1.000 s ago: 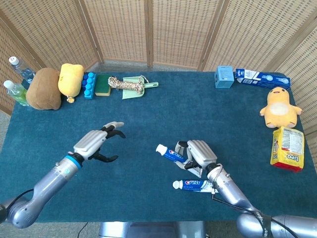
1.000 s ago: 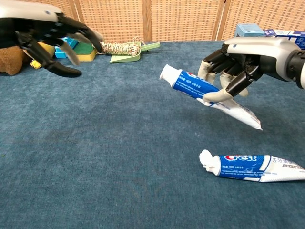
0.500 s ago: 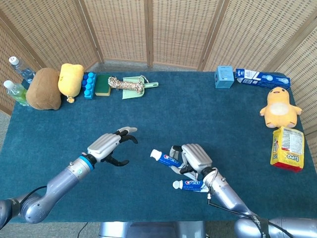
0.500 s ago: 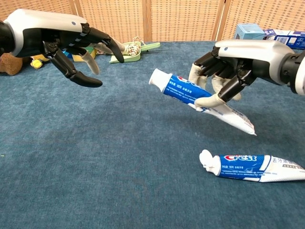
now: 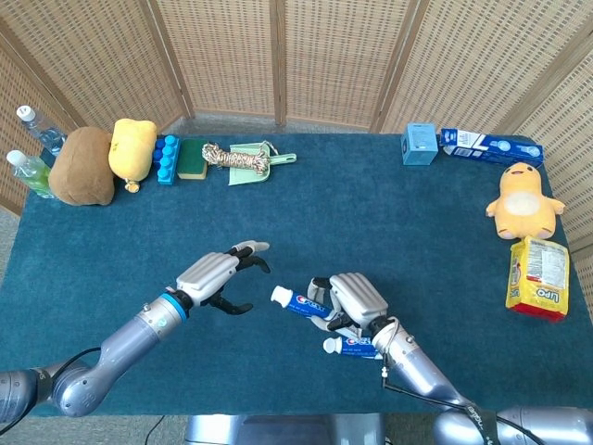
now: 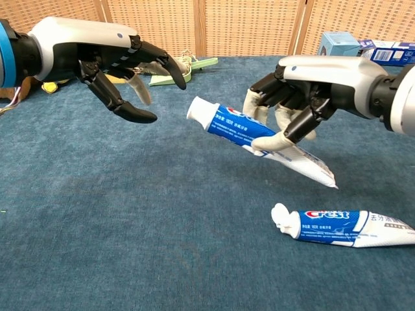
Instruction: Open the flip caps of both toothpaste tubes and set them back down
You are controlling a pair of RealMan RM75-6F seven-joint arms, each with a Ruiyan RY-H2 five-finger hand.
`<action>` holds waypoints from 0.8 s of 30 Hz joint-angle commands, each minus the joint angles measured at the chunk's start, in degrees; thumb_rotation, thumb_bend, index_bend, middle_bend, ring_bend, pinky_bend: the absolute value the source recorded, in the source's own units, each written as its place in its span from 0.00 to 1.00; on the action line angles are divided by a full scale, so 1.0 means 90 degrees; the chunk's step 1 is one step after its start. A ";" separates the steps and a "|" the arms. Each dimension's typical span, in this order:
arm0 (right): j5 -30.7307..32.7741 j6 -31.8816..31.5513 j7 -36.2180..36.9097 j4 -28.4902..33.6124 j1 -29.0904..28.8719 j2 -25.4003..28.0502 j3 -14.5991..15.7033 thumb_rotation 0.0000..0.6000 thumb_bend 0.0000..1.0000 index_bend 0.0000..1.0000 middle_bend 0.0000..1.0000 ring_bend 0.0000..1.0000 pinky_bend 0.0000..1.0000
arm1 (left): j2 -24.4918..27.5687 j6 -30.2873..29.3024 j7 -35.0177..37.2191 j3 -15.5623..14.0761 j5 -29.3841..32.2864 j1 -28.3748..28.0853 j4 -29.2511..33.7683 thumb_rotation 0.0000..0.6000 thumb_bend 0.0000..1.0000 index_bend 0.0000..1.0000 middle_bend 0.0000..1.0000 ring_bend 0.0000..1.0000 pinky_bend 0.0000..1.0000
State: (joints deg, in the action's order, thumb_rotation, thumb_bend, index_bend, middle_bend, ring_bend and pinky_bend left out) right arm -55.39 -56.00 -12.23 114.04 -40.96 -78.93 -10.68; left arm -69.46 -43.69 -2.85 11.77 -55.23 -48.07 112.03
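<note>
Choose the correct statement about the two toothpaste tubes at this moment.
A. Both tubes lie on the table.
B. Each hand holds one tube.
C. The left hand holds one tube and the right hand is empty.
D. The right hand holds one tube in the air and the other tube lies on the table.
D: the right hand grips the raised tube, the second tube lies on the table, and the left hand is open and empty.

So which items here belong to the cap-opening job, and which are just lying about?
Part of the job:
- held toothpaste tube, gripped by the right hand
- second toothpaste tube, lying on the table
- left hand, open, near the held tube's cap

Lying about:
- brown plush
- yellow plush
- rope bundle
- snack bag
- blue box
</note>
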 commanded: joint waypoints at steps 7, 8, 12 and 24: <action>0.0113 0.0026 -0.0039 0.0020 -0.0099 -0.0035 -0.0026 1.00 0.46 0.94 0.74 0.69 0.75 | -0.0064 -0.0090 0.0016 -0.0054 -0.0078 -0.0039 0.0048 1.00 0.25 0.28 0.08 0.04 0.27; 0.0127 0.0030 -0.0039 0.0022 -0.0108 -0.0035 -0.0026 1.00 0.46 0.94 0.74 0.69 0.75 | -0.0065 -0.0099 0.0027 -0.0058 -0.0101 -0.0037 0.0054 1.00 0.25 0.28 0.08 0.04 0.27; 0.0251 0.0176 0.0068 0.0054 -0.0161 -0.0005 -0.0041 1.00 0.46 0.94 0.74 0.69 0.75 | -0.0078 -0.0101 0.0097 -0.0074 -0.0261 -0.0032 0.0054 1.00 0.24 0.29 0.08 0.04 0.27; 0.0326 0.0583 0.0526 0.0083 -0.0273 0.0179 -0.0099 1.00 0.46 0.94 0.74 0.69 0.75 | -0.0114 -0.0036 0.0144 -0.0173 -0.0558 -0.0092 -0.0092 1.00 0.24 0.29 0.08 0.02 0.26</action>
State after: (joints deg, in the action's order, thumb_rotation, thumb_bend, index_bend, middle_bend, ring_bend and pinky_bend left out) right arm -52.47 -51.01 -7.74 114.84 -43.28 -77.39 -11.57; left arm -70.42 -43.94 -1.50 10.27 -60.15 -48.87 111.28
